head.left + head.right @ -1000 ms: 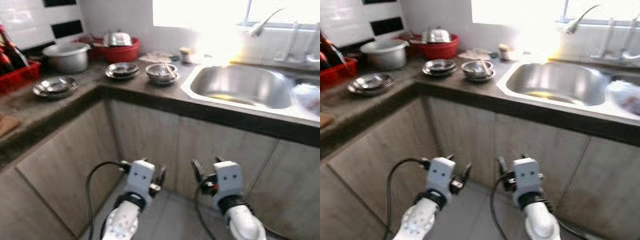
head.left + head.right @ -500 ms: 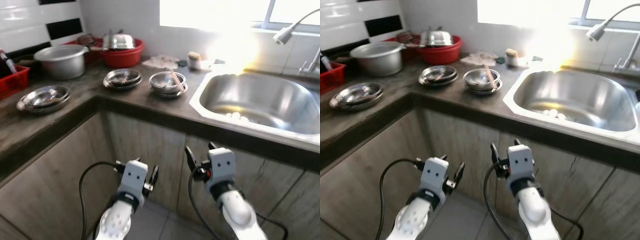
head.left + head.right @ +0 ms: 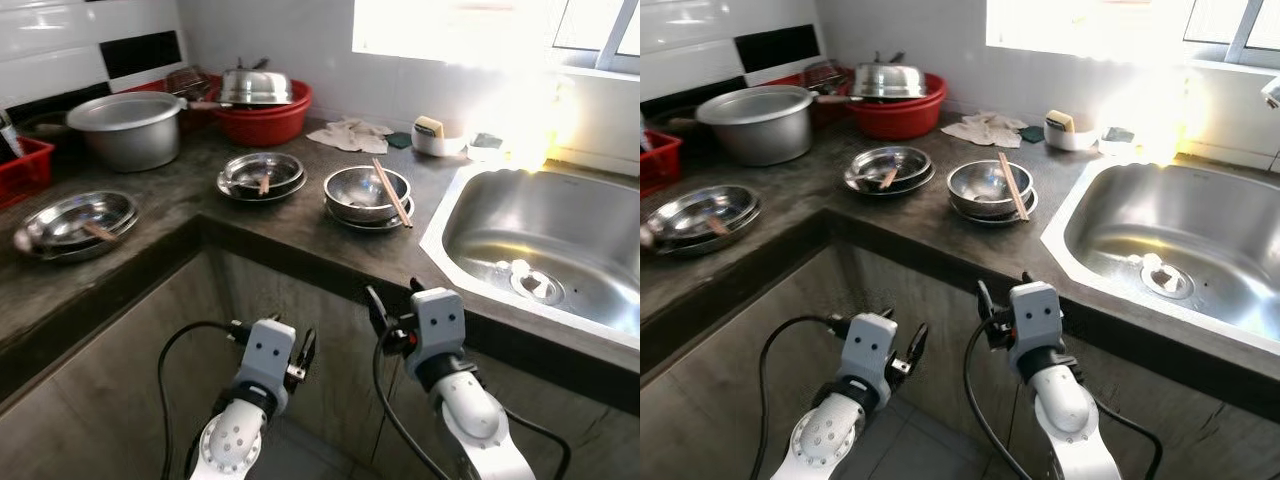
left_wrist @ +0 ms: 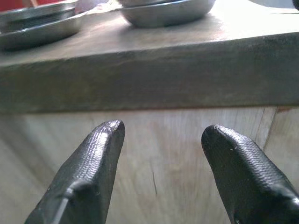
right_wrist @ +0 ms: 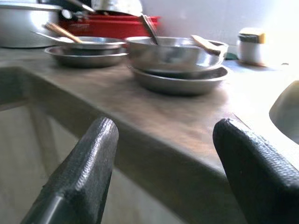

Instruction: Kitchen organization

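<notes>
A dark L-shaped worktop [image 3: 300, 225] carries stacked steel bowls [image 3: 367, 195] with chopsticks [image 3: 391, 192] across, steel plates [image 3: 262, 174], dishes [image 3: 75, 222], a pot [image 3: 127, 126], a red basin [image 3: 262, 112], a cloth [image 3: 349, 134] and a sunken sink [image 3: 545, 245].

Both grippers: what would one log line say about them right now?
left gripper: open, low before cabinet | right gripper: open, at counter edge facing steel bowl | chopsticks across bowl | nothing held
</notes>
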`<state>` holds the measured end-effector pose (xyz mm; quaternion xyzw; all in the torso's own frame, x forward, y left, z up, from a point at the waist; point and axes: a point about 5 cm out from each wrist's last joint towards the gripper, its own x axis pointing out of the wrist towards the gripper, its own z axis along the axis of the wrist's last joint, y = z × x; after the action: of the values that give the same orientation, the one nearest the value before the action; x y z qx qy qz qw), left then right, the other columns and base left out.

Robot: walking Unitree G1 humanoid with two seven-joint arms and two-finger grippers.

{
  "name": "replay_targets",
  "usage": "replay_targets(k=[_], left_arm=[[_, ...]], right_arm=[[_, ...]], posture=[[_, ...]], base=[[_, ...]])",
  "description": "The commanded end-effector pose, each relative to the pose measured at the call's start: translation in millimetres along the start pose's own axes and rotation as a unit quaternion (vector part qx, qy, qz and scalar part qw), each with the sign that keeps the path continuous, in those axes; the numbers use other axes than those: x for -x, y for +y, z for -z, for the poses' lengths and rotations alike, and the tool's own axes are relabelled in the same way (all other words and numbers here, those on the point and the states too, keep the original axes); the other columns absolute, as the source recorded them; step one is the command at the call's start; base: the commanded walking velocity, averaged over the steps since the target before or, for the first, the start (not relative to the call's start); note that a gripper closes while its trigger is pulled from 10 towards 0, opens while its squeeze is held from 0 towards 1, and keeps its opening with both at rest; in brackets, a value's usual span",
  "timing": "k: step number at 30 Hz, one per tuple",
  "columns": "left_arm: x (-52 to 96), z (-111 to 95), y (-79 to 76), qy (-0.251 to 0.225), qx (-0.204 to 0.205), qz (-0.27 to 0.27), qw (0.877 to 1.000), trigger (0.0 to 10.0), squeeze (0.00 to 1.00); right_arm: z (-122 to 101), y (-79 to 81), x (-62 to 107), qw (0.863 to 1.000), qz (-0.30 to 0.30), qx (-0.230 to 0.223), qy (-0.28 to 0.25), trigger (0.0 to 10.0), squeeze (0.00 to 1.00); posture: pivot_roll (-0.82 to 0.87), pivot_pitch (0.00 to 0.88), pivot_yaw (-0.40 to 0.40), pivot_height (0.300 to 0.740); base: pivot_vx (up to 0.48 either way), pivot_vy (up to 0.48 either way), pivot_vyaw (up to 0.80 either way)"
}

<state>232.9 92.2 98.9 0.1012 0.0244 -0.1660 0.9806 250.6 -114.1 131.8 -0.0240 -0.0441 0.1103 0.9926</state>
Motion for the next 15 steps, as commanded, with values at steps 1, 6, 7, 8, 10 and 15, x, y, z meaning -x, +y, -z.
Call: replay_targets(k=[1,6,7,8,10,15], left_arm=[[0.6,-1.8,-2.7,-0.002,-0.006,0.005,1.000,10.0,0.00],[0.1,-0.3,-3.9,0.002,0.000,0.007,1.000,10.0,0.00],[0.1,-0.1,-4.1,0.002,0.004,0.007,1.000,10.0,0.00],[0.2,0.2,-3.4,0.004,0.004,0.004,1.000,10.0,0.00],[0.2,0.5,-2.8,0.005,0.004,0.002,1.000,10.0,0.00],[0.3,0.9,-2.3,0.007,-0.001,0.000,1.000,10.0,0.00]], right_arm=[[-1.7,-1.8,-0.1,1.000,0.003,-0.003,-0.003,10.0,0.00],[-1.1,-1.7,-1.6,1.000,-0.003,-0.001,-0.002,10.0,0.00],[-0.9,-1.6,-1.9,1.000,-0.004,-0.001,-0.002,10.0,0.00],[-0.6,-0.4,-2.4,1.000,-0.010,-0.003,-0.001,10.0,0.00],[-0.3,0.5,-2.9,1.000,-0.014,-0.003,0.001,10.0,0.00],[1.1,3.2,-3.2,1.000,-0.026,-0.007,0.005,10.0,0.00]], posture=[[0.12,0.000,-0.023,0.740],[0.12,0.000,-0.022,0.740],[0.12,0.000,-0.026,0.740],[0.12,0.000,-0.026,0.740],[0.12,0.000,-0.026,0.740],[0.12,0.000,-0.027,0.740]], base=[[0.000,-0.469,0.00],[0.000,-0.208,0.00],[0.000,0.000,0.00],[0.000,0.000,0.00],[0.000,0.000,0.00],[0.000,0.000,0.00]])
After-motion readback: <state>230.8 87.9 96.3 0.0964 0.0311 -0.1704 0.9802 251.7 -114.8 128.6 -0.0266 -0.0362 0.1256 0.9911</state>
